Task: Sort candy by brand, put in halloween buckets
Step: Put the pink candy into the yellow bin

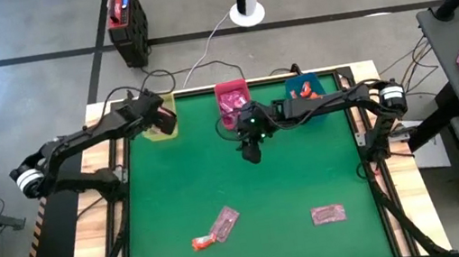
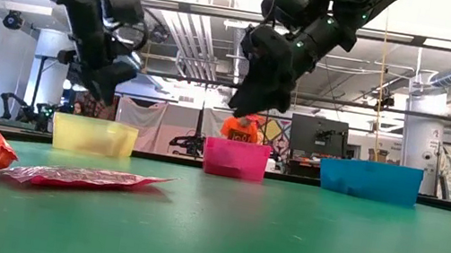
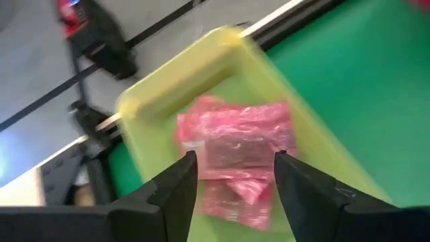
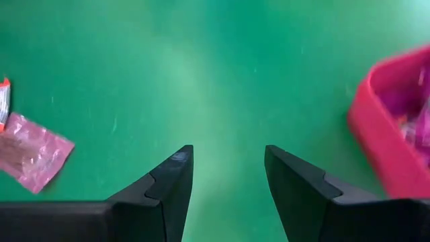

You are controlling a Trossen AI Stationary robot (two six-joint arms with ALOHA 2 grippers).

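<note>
- Green felt-covered worktop (image 1: pixel 248 189), wood-edged; 3 small translucent plastic bins in a row along the far edge.
- Left arm reaches to the far-left corner: left gripper (image 1: pixel 164 117) hangs over the yellow-green bin (image 1: pixel 160 130), fingers (image 3: pixel 176 188) spread apart, nothing between them. Pale pink translucent candy packets (image 3: pixel 235 151) lie inside that bin, directly under the gap.
- Right arm reaches across from the right: right gripper (image 1: pixel 252 150) sits just in front of the pink-red bin (image 1: pixel 232 101), above bare green, jaws apart and empty.
- Pink-red bin holds magenta packets (image 4: pixel 415 121).
- Blue-teal bin (image 1: pixel 311 93) at the right of the row holds orange-red packets (image 1: pixel 302 92).
- Left on the worktop, near edge: 1 pale pink packet (image 1: pixel 224 222) touching 1 small orange-red packet (image 1: pixel 202 241); 1 pink packet (image 1: pixel 327 214) lying apart to their right.
</note>
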